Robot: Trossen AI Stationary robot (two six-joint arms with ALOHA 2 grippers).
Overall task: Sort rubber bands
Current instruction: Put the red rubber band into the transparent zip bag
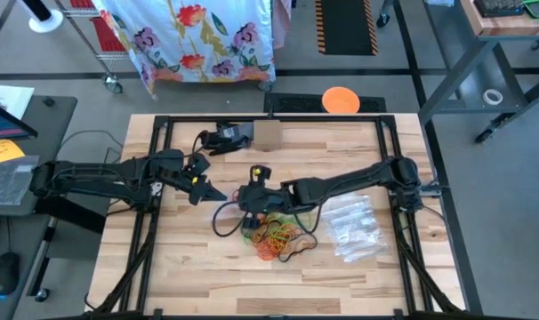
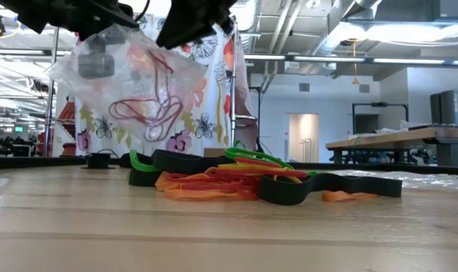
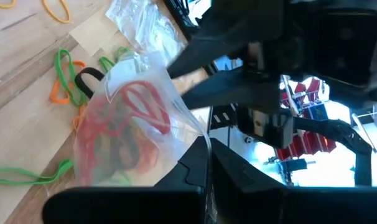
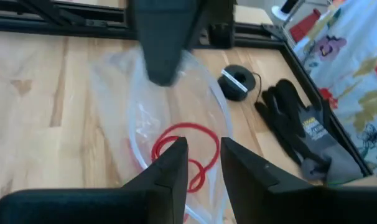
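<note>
A clear zip bag (image 2: 131, 83) with red rubber bands (image 4: 182, 152) inside hangs in the air over the table's middle. My left gripper (image 1: 209, 190) is shut on it. My right gripper (image 4: 204, 158) stands open just over the bag's mouth, with a gap between its fingers. A loose pile of rubber bands (image 1: 278, 236) in red, orange, green, yellow and black lies on the wood just right of the bag, toward the near edge (image 2: 229, 181). My left gripper pinches the bag's rim at the mouth (image 3: 200, 135) between its two shut fingers, coming from the table's left, slanting slightly down. The bag hangs below the fingers with its mouth open upward and its bottom (image 2: 150, 140) clear of the table. My right gripper: whether its fingers touch the bag's rim (image 4: 226, 118), I cannot tell.
Several empty clear bags (image 1: 354, 227) lie at the right. A black glove (image 4: 307, 124), a small black roll (image 4: 235, 81) and a cardboard box (image 1: 268, 135) sit near the far edge. A black frame (image 1: 385, 124) borders the table.
</note>
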